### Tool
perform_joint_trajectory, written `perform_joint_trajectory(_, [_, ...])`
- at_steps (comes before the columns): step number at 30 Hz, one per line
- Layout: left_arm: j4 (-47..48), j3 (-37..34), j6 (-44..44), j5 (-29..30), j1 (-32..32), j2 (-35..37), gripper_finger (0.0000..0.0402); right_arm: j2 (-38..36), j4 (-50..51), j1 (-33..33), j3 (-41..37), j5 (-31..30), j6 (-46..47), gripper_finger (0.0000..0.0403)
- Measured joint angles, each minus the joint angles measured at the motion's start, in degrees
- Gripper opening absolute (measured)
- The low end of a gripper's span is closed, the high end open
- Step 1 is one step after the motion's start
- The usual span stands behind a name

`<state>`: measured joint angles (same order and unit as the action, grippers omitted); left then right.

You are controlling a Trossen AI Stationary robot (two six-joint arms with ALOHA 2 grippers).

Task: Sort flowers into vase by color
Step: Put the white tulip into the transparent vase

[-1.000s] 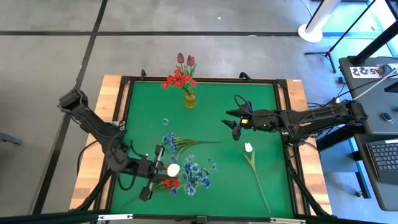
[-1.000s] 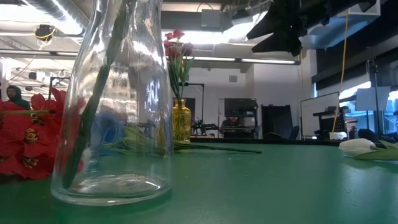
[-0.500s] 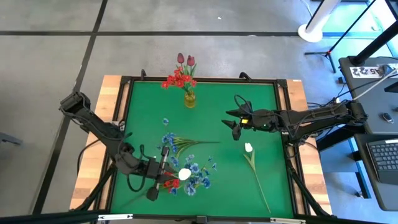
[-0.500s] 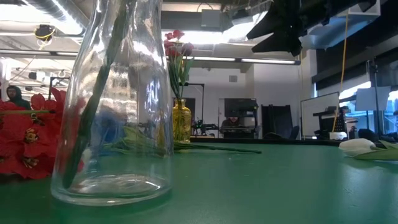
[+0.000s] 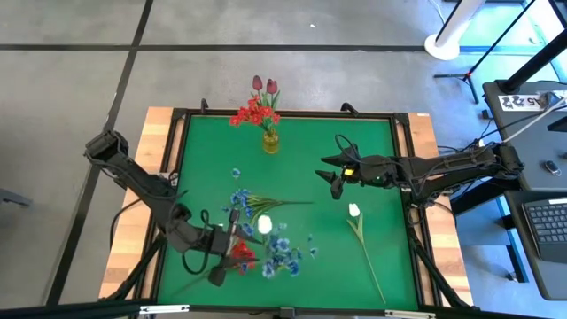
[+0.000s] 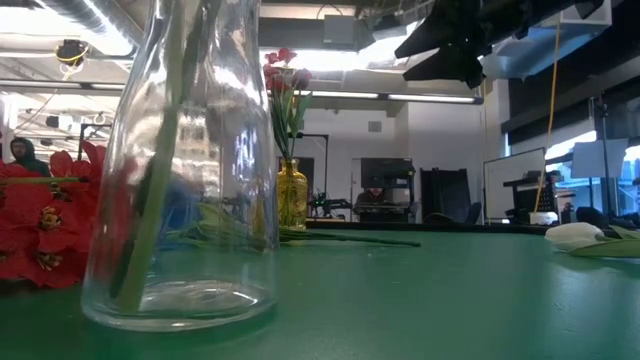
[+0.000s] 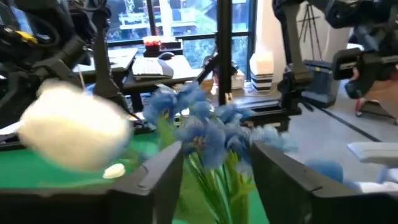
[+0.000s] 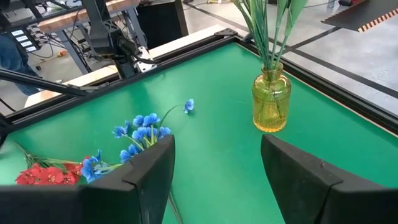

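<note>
Even bright light on the table (image 5: 354, 151), ceiling strips glare in the low view, and the white bud (image 7: 74, 127) beside the left claw (image 7: 214, 165) is blurred.

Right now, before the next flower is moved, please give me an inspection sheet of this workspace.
Surface: green table with a black frame on wood.
Job's things: yellow vase at the far edge holds red and dark pink flowers; clear vase near the low camera holds a stem and a white bud; blue sprays and a red cluster lie near the left gripper; another white tulip lies to the right.
Clutter: nothing seen.
Grippers: left open among the blue flowers; right gripper open, above the table, empty.
Cables: along both arms.
Surroundings: laptop on a side desk.
</note>
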<state>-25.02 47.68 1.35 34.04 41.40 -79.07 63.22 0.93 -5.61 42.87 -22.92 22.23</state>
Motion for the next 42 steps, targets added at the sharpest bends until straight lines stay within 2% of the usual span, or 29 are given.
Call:
perform_joint_trajectory(4, [1.62, -0.04, 0.00, 1.16, 2.28, 1.45, 0.0216, 0.00, 0.10, 0.00, 0.00, 1.44, 0.00, 0.0237])
perform_joint_trajectory(9, [6.64, -0.04, -0.02, 10.96, 6.88, 6.81, 0.0227, 0.00, 1.68, 0.00, 0.00, 5.91, 0.01, 0.0237])
perform_joint_trajectory(15, [7.21, -0.04, -2.83, 21.07, 13.45, 10.85, 0.0226, 0.00, 5.10, -0.02, 0.00, 9.02, 0.94, 0.0237])
perform_joint_trajectory(19, [9.49, -0.04, -3.17, 31.00, 17.00, 12.40, 0.0226, 0.00, 11.44, -0.02, 0.02, 15.37, 6.86, 0.0237])
perform_joint_trajectory(22, [14.29, -0.04, 0.90, 35.28, 17.80, 12.89, 0.0226, 0.00, 19.80, -0.07, 0.02, 18.90, 13.03, 0.0237])
perform_joint_trajectory(24, [18.46, -0.02, 5.93, 33.92, 17.23, 12.99, 0.0225, 0.00, 25.69, -0.09, 0.02, 19.73, 17.43, 0.0237])
perform_joint_trajectory(28, [27.62, -0.02, 18.21, 26.16, 13.80, 12.89, 0.0225, 0.26, 36.62, -0.04, 0.02, 21.71, 25.41, 0.0237])
perform_joint_trajectory(31, [37.21, -0.02, 26.90, 25.06, 10.75, 12.77, 0.0225, 0.42, 42.57, -0.62, 0.02, 26.21, 30.47, 0.0237])
perform_joint_trajectory(34, [44.73, -0.02, 33.59, 23.05, 7.62, 12.77, 0.0225, 0.42, 44.50, -3.67, 0.02, 27.64, 35.47, 0.0237])
perform_joint_trajectory(37, [46.91, -0.02, 35.27, 22.12, 5.28, 12.77, 0.0225, 0.42, 44.38, -7.56, 0.02, 30.65, 40.47, 0.0237])
perform_joint_trajectory(39, [46.96, -0.02, 34.36, 22.32, 4.26, 12.82, 0.0225, 0.42, 44.07, -10.83, 0.02, 30.53, 44.28, 0.0237])
perform_joint_trajectory(42, [47.00, -0.02, 34.13, 25.78, 3.73, 14.39, 0.0225, 0.55, 44.23, -15.82, 0.02, 28.32, 49.61, 0.0237])
